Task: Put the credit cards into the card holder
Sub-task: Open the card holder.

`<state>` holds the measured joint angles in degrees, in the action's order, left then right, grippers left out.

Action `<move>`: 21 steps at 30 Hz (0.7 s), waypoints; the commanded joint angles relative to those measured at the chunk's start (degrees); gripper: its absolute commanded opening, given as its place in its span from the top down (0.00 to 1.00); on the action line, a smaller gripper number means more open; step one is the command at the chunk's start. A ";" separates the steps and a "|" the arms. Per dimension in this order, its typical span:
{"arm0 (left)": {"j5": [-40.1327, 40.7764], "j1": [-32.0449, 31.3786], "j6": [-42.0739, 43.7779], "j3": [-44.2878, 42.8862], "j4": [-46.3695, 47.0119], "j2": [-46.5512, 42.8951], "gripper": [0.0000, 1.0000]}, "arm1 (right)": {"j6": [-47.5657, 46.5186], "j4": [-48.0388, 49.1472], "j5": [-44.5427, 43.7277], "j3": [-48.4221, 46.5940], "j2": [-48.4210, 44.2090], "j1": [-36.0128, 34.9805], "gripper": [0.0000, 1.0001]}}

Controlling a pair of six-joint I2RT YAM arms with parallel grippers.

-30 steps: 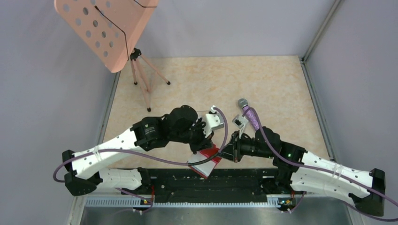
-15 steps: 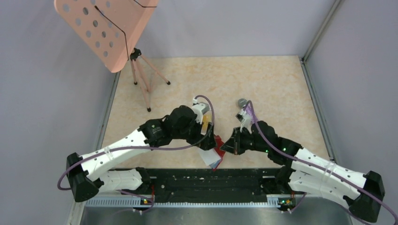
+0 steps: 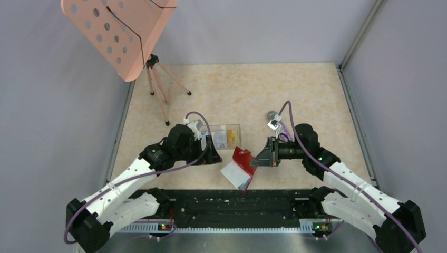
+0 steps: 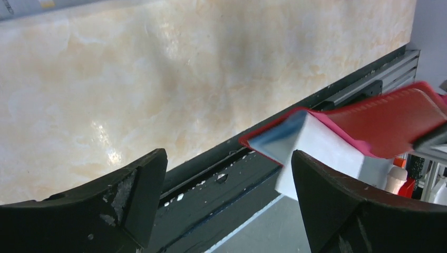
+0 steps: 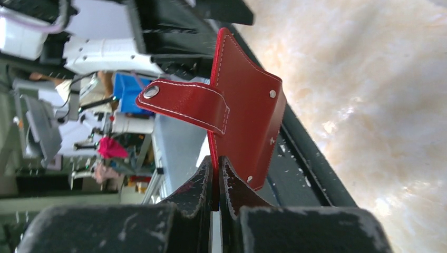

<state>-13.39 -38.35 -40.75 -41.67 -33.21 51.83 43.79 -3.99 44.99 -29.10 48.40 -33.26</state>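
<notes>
Red card holder is held clamped in the closed right gripper above the beige marbled table, grey-walled. Credit cards lie at its 11 o'clock. Left gripper, earlier at the holder, is withdrawn toward 9 o'clock, spread, empty. Pale contents are blurred.

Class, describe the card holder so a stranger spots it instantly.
Look above the beige marbled table, near its front edge. The right arm's fingers pinch a red stitched leather card holder; unlike the flat yellow and pale plastic cards nearby, it has a snap strap.
</notes>
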 commanded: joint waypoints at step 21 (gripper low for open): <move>-20.37 0.34 1.42 6.87 9.74 2.94 0.27 | 10.18 16.29 11.79 3.95 -3.90 0.38 1.00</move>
<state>-32.56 -37.58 -38.33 -35.35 -28.18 55.86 51.75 6.79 55.68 -25.45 45.69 -33.23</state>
